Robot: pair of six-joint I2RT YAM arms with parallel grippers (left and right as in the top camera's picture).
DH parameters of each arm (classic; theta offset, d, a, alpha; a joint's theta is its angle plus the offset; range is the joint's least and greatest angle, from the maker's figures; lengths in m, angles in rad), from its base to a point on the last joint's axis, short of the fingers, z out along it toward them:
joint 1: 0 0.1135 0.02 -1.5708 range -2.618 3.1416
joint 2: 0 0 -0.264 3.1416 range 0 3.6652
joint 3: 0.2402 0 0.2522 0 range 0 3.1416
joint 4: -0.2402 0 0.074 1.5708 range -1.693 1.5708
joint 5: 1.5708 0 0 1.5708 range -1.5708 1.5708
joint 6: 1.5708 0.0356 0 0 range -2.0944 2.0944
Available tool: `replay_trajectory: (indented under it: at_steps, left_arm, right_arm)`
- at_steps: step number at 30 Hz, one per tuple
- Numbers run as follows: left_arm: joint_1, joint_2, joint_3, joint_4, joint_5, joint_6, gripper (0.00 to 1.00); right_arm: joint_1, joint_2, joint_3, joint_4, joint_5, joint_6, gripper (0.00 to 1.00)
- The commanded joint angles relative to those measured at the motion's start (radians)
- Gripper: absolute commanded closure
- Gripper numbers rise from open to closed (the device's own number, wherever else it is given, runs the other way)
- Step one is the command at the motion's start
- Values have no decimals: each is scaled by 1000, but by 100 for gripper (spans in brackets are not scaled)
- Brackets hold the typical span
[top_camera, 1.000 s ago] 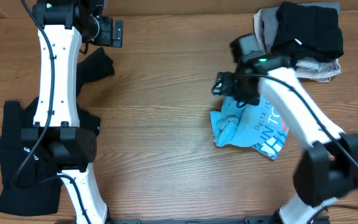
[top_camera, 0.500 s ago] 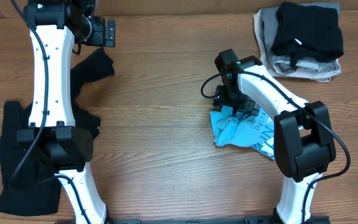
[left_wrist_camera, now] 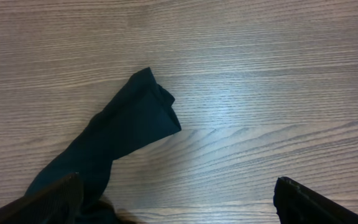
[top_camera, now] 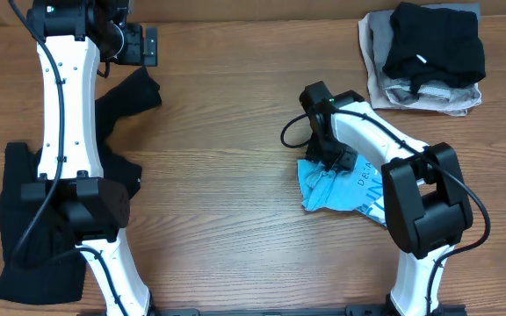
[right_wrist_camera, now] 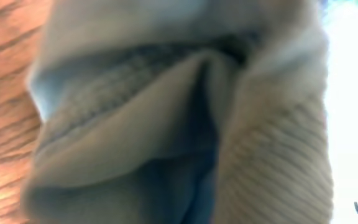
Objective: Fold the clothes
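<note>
The light blue T-shirt (top_camera: 358, 189) lies crumpled on the table right of centre, with blue lettering showing. My right gripper (top_camera: 330, 160) is pressed down onto its upper left edge. In the right wrist view, blurred ribbed fabric (right_wrist_camera: 166, 124) fills the frame and hides the fingers. The black long-sleeved top (top_camera: 25, 219) lies at the left, partly under my left arm, with one sleeve (top_camera: 134, 92) reaching up. My left gripper (top_camera: 143, 46) is open and empty above that sleeve's end (left_wrist_camera: 123, 137); its fingertips (left_wrist_camera: 179, 199) are wide apart.
A pile of folded clothes (top_camera: 429, 53), black on grey and beige, sits at the back right corner. The wooden table (top_camera: 227, 175) is bare between the two arms.
My right gripper has moved down onto the blue T-shirt's upper left edge, and the shirt has bunched slightly. My left gripper has shifted a little left.
</note>
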Motion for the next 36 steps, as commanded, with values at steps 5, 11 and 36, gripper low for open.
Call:
replay_trajectory:
  at_steps: [5,11,36]
  left_arm:
    - [5,-6,16,-12,0,-16,0]
    - [5,-6,16,-12,5,-16,0]
    - [3,-6,16,-13,4,-16,0]
  right_arm:
    - [3,14,-24,26,-19,-2,96]
    - [-23,-36,115,-92,-28,-28,96]
    - [-377,-222,859,-433,-85,-394,96]
